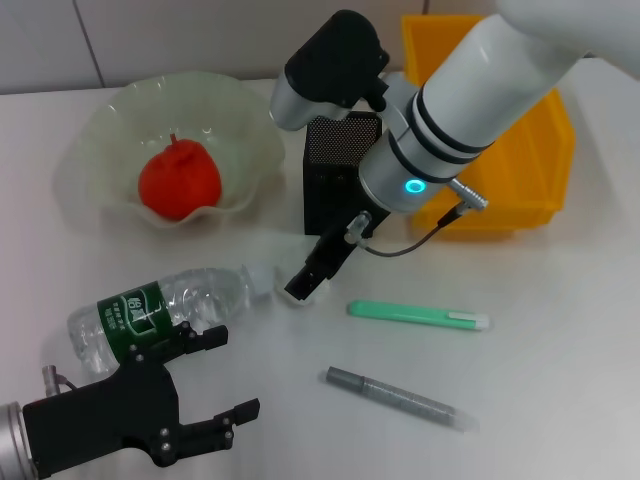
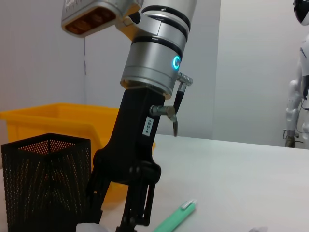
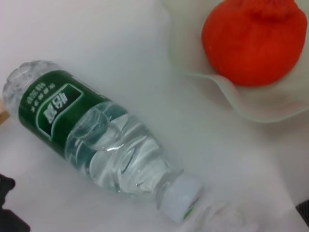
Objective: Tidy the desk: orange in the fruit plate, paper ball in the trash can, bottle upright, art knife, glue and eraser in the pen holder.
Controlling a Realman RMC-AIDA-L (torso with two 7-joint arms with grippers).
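The orange (image 1: 178, 180) (image 3: 253, 41) lies in the pale-green fruit plate (image 1: 90, 150) (image 3: 251, 106). On its side at the front left is the bottle (image 1: 160, 310) (image 3: 96, 140), its white cap pointing at the paper ball (image 1: 296, 299) (image 3: 224, 217). My right gripper (image 1: 303, 285) (image 2: 111, 222) hangs right over that ball, fingers apart, in front of the black mesh pen holder (image 1: 335, 190) (image 2: 46, 183). The left gripper (image 1: 232, 372) stands open by the bottle's base. A green art knife (image 1: 418, 315) (image 2: 176, 217) and a grey glue stick (image 1: 400, 398) lie flat. The eraser is out of view.
The yellow-orange trash can (image 1: 520, 170) (image 2: 58, 118) stands behind and to the right of the pen holder. My right arm stretches across above both containers.
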